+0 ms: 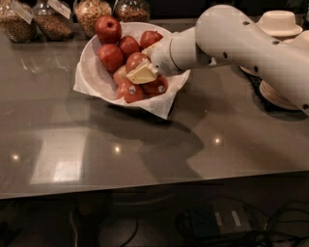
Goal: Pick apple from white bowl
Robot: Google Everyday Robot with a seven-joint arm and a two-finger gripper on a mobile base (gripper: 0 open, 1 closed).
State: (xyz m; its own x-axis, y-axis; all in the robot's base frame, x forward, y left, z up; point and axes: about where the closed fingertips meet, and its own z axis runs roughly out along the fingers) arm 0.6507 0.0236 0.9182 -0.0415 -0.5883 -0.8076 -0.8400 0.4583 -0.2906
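Note:
The white bowl [91, 60] stands at the back left of the grey table [145, 144]. It is lined with white paper whose corner [161, 108] hangs over the rim. It holds several red apples, one on top at the back [108, 29] and one at the front [129, 91]. My gripper [141, 74] reaches in from the right and sits down among the apples in the middle of the bowl, touching them. The apples under the white arm [231, 38] are partly hidden.
Glass jars of grain [91, 12] stand in a row behind the bowl. Stacked cream disposable bowls [280, 23] stand at the back right, partly behind the arm. The table's front edge runs across the lower part of the view, with cables on the floor below.

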